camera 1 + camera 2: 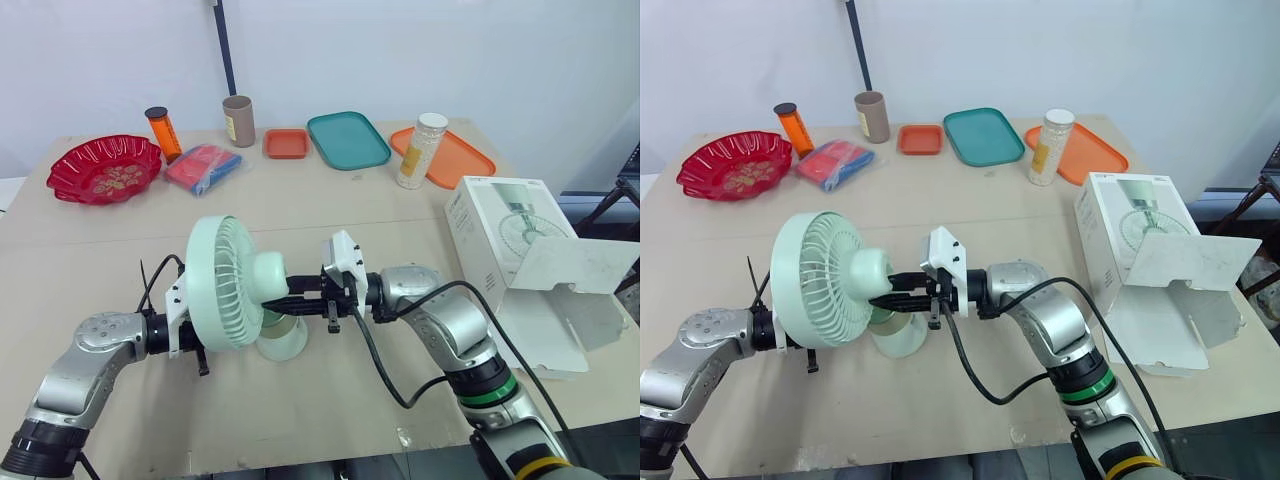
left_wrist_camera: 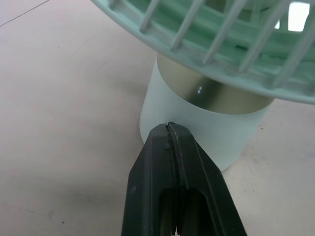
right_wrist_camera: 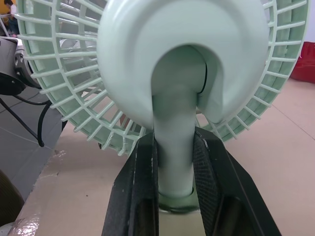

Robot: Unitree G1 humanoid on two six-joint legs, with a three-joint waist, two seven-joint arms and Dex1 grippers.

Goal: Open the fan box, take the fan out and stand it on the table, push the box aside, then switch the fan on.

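**Two grippers on the fan, switch unseen**

Both arms meet at the fan [image 1: 235,285], which stands upright on its round base [image 2: 197,128] near the front edge of the desk [image 1: 380,200], a little left of middle. The box [image 1: 510,250] lies at the right edge with its flap hanging open, well apart from the fan, so the task looks to be at its last step, switching on.

The right gripper [image 3: 174,136] has its fingers [image 3: 140,182] closed around the stem [image 3: 174,113], one on each side just under the motor housing. The left gripper [image 2: 170,130] has its fingers pressed together with nothing between them. Their tip sits at the wall of the base, touching or just short; I cannot tell which.

The fan is likely light, hollow plastic, and top-heavy, with a wide head on a narrow stem. A push high up could tip it, and the smooth base may slide on the desk. The grille [image 1: 215,285] has thin ribs that would probably flex or crack, so the stem and base are the sound places to hold. With the stem held, a poke at the base should be safe.

I cannot make out a switch. The front of the head faces away, the grille cuts off the top of the base in the left wrist view, and the head covers the left fingers in the head views.
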